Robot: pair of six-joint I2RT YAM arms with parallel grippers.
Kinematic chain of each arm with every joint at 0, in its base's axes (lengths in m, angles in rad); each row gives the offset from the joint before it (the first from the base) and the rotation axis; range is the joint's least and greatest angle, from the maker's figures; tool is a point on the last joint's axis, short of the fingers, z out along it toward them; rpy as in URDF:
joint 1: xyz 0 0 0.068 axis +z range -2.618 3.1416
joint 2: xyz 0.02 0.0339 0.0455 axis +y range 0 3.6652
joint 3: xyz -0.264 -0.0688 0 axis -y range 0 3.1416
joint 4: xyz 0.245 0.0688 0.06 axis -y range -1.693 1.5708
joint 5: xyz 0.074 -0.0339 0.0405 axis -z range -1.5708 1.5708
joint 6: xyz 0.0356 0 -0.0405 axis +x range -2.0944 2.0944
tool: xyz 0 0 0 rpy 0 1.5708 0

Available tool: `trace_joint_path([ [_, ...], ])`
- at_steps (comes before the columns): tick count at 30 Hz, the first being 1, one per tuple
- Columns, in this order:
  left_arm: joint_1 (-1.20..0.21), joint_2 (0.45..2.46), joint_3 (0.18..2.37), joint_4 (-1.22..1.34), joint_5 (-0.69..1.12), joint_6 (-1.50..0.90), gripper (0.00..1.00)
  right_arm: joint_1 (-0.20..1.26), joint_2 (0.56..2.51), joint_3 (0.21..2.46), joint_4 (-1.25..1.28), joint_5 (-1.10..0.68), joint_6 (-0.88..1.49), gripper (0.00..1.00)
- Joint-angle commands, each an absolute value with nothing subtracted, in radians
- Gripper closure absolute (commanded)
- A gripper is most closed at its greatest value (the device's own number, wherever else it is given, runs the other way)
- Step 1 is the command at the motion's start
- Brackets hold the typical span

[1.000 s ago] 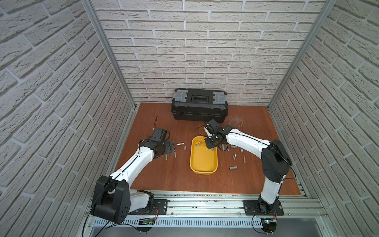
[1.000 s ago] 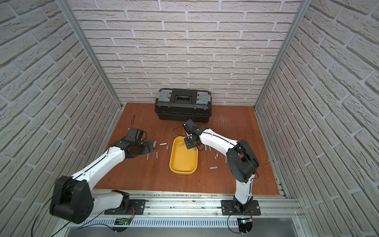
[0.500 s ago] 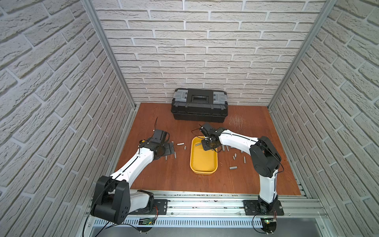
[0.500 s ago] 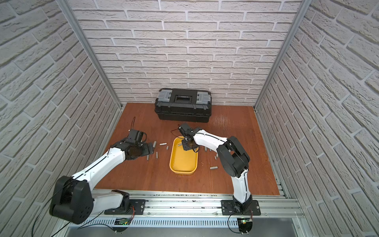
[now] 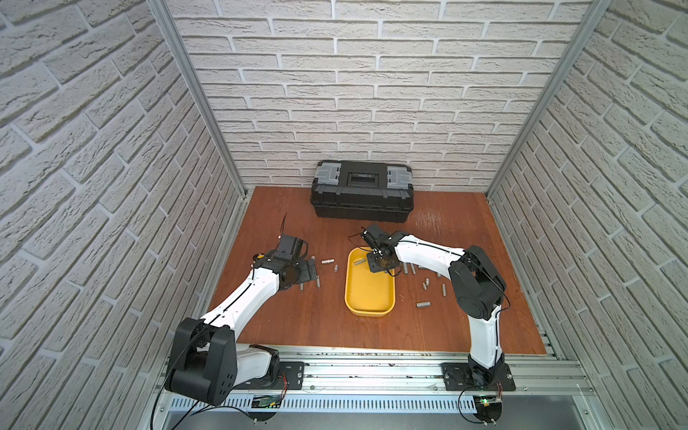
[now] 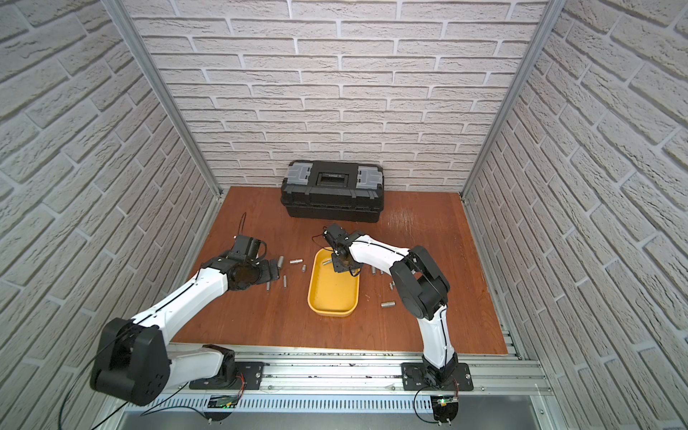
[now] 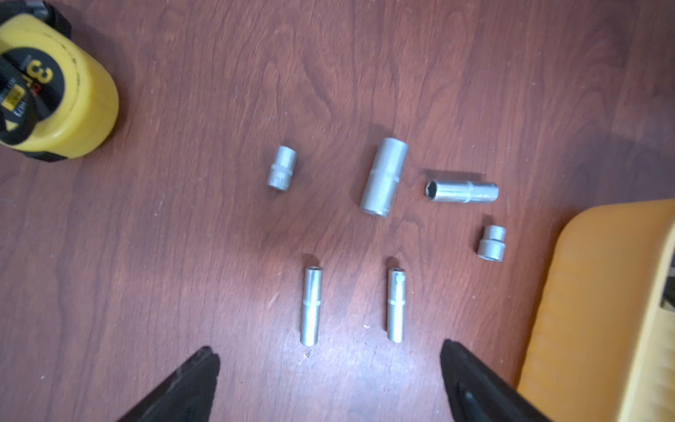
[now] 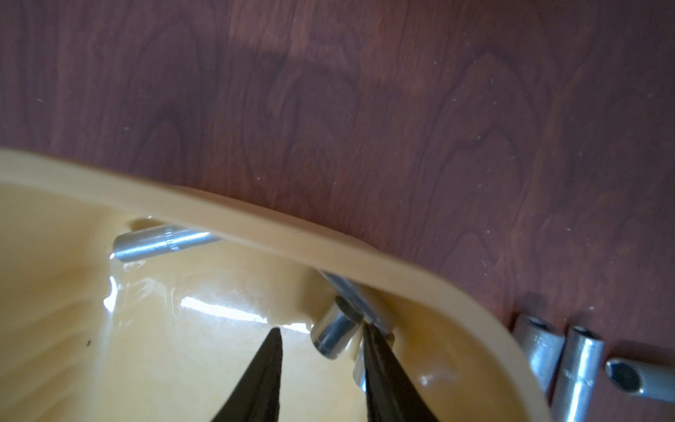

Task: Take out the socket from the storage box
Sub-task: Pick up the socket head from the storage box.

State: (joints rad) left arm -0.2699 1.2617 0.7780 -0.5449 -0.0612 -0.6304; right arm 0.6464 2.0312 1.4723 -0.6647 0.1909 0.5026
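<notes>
Short socket [image 8: 334,334]: on its side inside the storage box [image 8: 277,234], in the far corner on the right arm's side, lying against a slim socket [image 8: 349,292] half hidden under the rim.
Long socket [image 5: 359,261]: also in the box, along the far wall and apart from the other two.
Storage box: a yellow tray near the middle of the table [image 5: 316,327], between the two arms, seen in both top views [image 6: 333,294].
Right gripper [image 8: 320,329]: lowered into that far corner with the jaws partly apart. The short socket sits between the fingers, close against one with a gap to the other, so it is not clamped.
Left gripper [image 7: 328,347]: jaws spread wide and nothing held, above the table on the left side of the box.
Loose sockets [image 7: 384,177]: six on the wood below the left gripper, with two thin ones side by side nearest its fingers [image 7: 210,365].
Scattered sockets [image 5: 423,304]: on the table to the right of the box. Three lie just outside the corner the right gripper is in [image 8: 577,369].
Tape measure [image 7: 62,95]: yellow and black, on the table beyond the loose sockets and well apart from the box.
Toolbox [image 5: 363,193]: black with grey latches, lid down, against the back wall behind the box.
</notes>
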Motion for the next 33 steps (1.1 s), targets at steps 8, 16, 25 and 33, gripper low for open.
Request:
trace_joint_path([
  [8, -0.265, 1.238, 0.746, -0.528, -0.055, -0.647, 0.02, 0.654, 2.07, 1.481, -0.657, 0.181, 0.522, 0.65],
  [16, -0.265, 1.225, 0.741, -0.532, -0.055, -0.652, 0.02, 0.654, 2.065, 1.458, -0.622, 0.135, 0.51, 0.74],
  [25, -0.265, 1.236, 0.755, -0.535, -0.056, -0.648, 0.02, 0.654, 2.036, 1.426, -0.592, 0.107, 0.502, 0.85],
  [33, -0.267, 1.228, 0.789, -0.55, -0.037, -0.642, 0.02, 0.654, 1.928, 1.44, -0.606, 0.089, 0.482, 0.88],
])
